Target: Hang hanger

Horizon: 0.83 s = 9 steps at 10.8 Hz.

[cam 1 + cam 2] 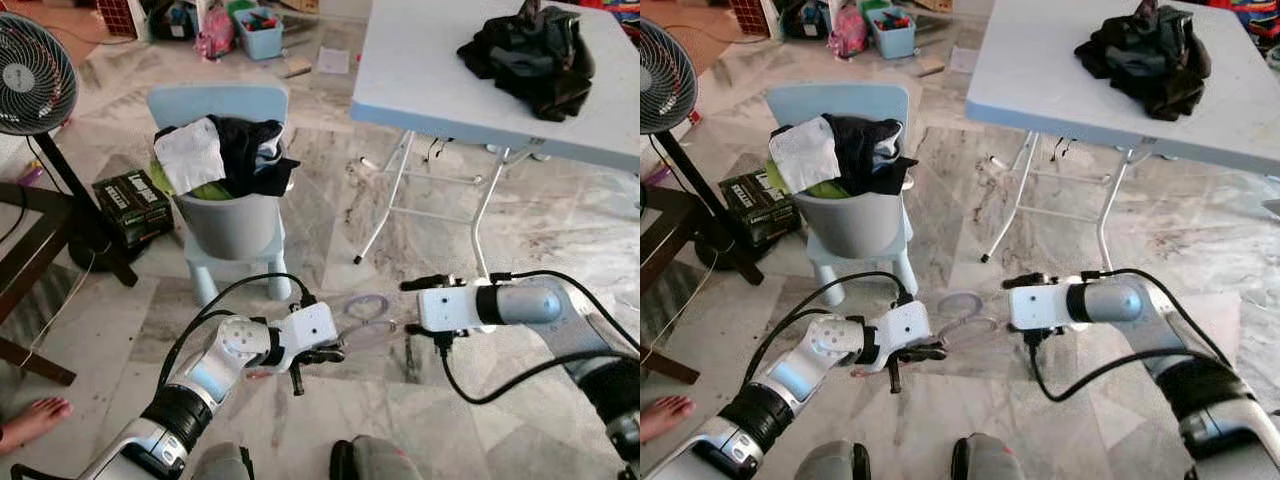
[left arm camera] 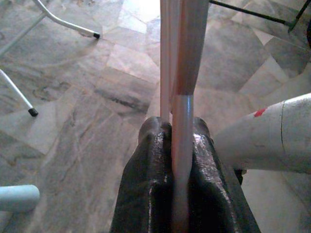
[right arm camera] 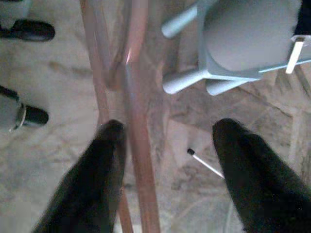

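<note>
A clear, pinkish plastic hanger (image 1: 365, 318) hangs in the air over the marble floor between my two arms. My left gripper (image 1: 322, 356) is shut on one end of it; the left wrist view shows the hanger's bar (image 2: 182, 53) clamped between the black fingers (image 2: 146, 184). My right gripper (image 1: 412, 306) is at the hanger's other side and stands open. In the right wrist view the hanger's bars (image 3: 133, 97) run between the spread fingers, close against one finger (image 3: 104, 165) and apart from the other.
A light blue child's chair (image 1: 215, 105) carries a grey basket (image 1: 235, 225) heaped with clothes, ahead on the left. A white folding table (image 1: 430, 90) with dark clothes (image 1: 530, 55) stands ahead right. A fan (image 1: 35, 75), a box (image 1: 130, 205) and a person's foot (image 1: 35, 420) are on the left.
</note>
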{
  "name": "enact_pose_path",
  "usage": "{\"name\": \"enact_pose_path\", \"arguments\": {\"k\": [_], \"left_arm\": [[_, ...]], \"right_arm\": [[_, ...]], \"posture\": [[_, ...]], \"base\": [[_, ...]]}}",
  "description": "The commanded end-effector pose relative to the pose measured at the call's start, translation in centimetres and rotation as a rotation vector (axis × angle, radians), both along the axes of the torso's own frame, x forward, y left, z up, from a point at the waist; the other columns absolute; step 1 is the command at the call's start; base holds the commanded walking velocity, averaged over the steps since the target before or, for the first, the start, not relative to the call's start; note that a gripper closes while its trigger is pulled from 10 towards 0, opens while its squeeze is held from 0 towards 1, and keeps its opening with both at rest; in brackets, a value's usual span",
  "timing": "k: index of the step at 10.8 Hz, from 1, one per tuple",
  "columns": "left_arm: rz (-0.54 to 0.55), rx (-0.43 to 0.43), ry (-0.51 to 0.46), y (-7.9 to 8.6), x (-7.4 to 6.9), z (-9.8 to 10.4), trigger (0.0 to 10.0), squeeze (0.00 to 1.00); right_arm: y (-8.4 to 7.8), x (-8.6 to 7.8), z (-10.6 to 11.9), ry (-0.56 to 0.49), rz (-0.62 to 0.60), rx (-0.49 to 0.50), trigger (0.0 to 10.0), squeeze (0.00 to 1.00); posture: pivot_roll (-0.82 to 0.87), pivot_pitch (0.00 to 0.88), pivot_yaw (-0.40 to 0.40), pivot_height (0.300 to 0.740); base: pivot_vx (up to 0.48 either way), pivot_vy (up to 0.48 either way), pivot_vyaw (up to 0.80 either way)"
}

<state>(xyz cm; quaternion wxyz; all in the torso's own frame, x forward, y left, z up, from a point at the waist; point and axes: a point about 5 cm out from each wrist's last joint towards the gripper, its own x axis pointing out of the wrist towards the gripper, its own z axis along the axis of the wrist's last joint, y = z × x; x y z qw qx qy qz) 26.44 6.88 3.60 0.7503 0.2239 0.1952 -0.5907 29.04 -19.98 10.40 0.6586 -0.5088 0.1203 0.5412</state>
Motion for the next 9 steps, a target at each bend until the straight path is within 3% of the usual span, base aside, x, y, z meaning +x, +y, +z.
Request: {"name": "enact_pose_path", "arguments": {"k": [1, 5, 9], "left_arm": [[-0.024, 0.003, -0.018, -0.4, 0.1, 0.2, 10.0, 0.00], [-0.028, 0.015, -0.024, -0.5, 0.2, 0.0, 10.0, 0.00], [-0.038, 0.028, -0.029, -0.6, 0.2, -0.1, 10.0, 0.00]], "right_arm": [[-0.6, 0.2, 0.1, -0.011, 0.004, -0.051, 0.0, 0.00], [-2.3, -0.1, 0.1, 0.032, 0.058, -0.212, 0.0, 0.00], [-2.9, -1.2, -0.6, 0.130, 0.102, -0.269, 0.0, 0.00]], "posture": [[-0.07, 0.090, -0.079, 0.740], [-0.08, 0.090, -0.081, 0.740], [-0.08, 0.088, -0.081, 0.740]], "base": [[0.000, 0.000, 0.00], [0.000, 0.000, 0.00], [0.000, 0.000, 0.00]]}}
